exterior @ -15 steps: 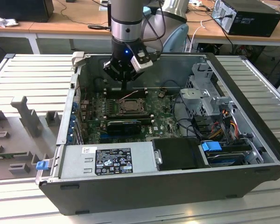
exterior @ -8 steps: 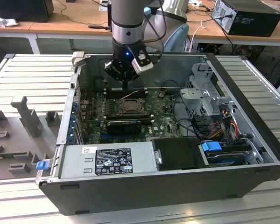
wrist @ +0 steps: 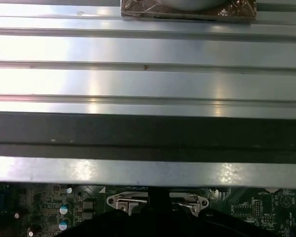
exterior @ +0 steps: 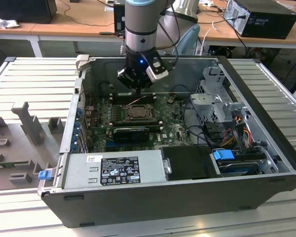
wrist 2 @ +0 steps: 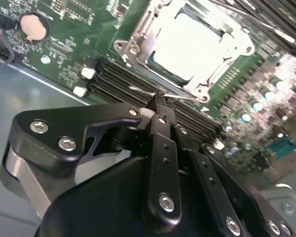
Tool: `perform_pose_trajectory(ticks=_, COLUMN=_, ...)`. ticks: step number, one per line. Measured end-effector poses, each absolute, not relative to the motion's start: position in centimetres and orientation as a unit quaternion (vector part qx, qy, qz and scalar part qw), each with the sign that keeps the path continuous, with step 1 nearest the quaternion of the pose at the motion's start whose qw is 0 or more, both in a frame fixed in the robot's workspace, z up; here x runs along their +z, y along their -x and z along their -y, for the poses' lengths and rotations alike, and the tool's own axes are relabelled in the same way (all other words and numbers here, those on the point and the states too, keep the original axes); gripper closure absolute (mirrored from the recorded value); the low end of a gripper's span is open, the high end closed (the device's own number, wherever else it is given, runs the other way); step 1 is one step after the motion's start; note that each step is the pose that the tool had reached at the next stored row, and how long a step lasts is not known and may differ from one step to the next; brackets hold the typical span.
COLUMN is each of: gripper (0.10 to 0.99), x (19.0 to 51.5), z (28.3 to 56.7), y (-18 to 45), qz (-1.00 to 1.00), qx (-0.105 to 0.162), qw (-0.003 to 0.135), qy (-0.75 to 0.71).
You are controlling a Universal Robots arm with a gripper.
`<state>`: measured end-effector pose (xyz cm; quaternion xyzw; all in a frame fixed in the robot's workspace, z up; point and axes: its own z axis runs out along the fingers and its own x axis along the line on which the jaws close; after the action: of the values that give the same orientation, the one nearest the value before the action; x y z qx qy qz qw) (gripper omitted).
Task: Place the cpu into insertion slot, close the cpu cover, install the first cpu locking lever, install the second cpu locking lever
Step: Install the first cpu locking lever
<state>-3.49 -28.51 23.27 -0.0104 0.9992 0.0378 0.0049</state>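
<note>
Gripper (exterior: pixel 137 90) hangs in the upper centre of the exterior view, inside the open case (exterior: pixel 64 133), just behind the slot (exterior: pixel 125 118). In the second wrist view the gripper (wrist 2: pixel 159 106) has its fingers drawn together with no gap at the tips. The tips sit at a thin wire lever (wrist 2: pixel 183 97) along the socket's near edge. Pinching it or only pressing on it: cannot tell.

Exterior view, left to right:
- Grey moulded fixtures (exterior: pixel 27 123) on the bench, outside the case.
- Power supply (exterior: pixel 116 170) along the case's lower edge.
- Cpu (exterior: pixel 137 112) lying flat in the slot, centre of the board. In the second wrist view its bright top (wrist 2: pixel 187 44) shows through the window of the cover (wrist 2: pixel 142 30), which lies down over it.
- Drive cage (exterior: pixel 219 101) and cable bundle, right side.

Judgement: chip seated, cover down, work now on a locking lever.

For a clean lever step: keep the tips low on the wire, follow its swing rather than pushing straight down, and steer its end under the catch. Stay off the memory slots (wrist 2: pixel 113 79) just beside the lever. Watch that the cover does not lift.
</note>
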Motion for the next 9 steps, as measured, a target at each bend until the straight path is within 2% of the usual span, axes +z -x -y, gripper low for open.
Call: perform_pose_trajectory(ticks=9, gripper=0.980, x=21.6, z=28.2, y=2.0, qz=-0.999, qx=0.038, qw=0.005, qy=0.018)
